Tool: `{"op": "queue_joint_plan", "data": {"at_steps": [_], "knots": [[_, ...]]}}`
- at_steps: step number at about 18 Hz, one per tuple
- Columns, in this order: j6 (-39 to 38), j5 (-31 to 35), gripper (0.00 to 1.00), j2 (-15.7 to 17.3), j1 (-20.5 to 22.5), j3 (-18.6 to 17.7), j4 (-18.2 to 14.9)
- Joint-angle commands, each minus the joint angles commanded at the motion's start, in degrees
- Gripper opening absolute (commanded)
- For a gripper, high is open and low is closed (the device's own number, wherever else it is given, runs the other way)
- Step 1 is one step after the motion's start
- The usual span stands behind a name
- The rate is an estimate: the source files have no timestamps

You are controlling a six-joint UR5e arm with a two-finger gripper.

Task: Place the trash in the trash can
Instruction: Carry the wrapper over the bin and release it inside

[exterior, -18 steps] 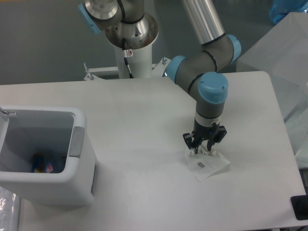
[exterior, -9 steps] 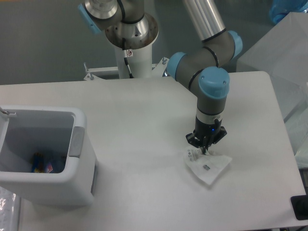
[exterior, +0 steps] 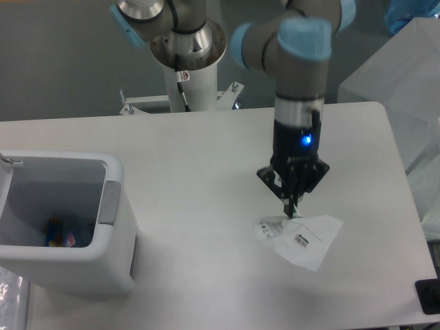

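Two fingers of your end effector (exterior: 291,208) point down at a slant and are pinched together on the top edge of the wrapper (exterior: 300,236). You see the wrapper hanging from them as a flat white sheet with a small printed barcode, its lower part spread toward the right; whether that part touches the counter (exterior: 192,165) you cannot tell. A blue light glows on the wrist just above the fingers. Between the wrapper and the can (exterior: 65,220) you have bare counter, with the can well apart at the left edge. Its grey tab sits on the rim facing the arm. Inside, at the bottom, lies the bottle (exterior: 59,236), showing its red-and-blue label. A dark object (exterior: 427,295) pokes in at the lower right corner.
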Motion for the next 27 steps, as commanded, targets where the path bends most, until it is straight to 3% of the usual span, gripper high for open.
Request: {"op": "queue_joint_plan", "data": {"at_steps": [2,8,12,15,21,27], "knots": [[-2.5,-0.9,0.06,0.1,-3.1,2.2,0.0],[-2.3,-1.0,0.06,4.4,-13.2,2.5,-0.1],[-1.3,-0.9,0.06,7.8,-18.7,0.1,-0.3],[-1.2,-0.6,0.06,8.5,-22.4,-1.6,-0.3],[0.9,-0.5,0.07,9.0,-25.9,-7.3,-0.4],[2.0,-0.4,0.11,8.4,-26.0,-10.8,-0.3]]}}
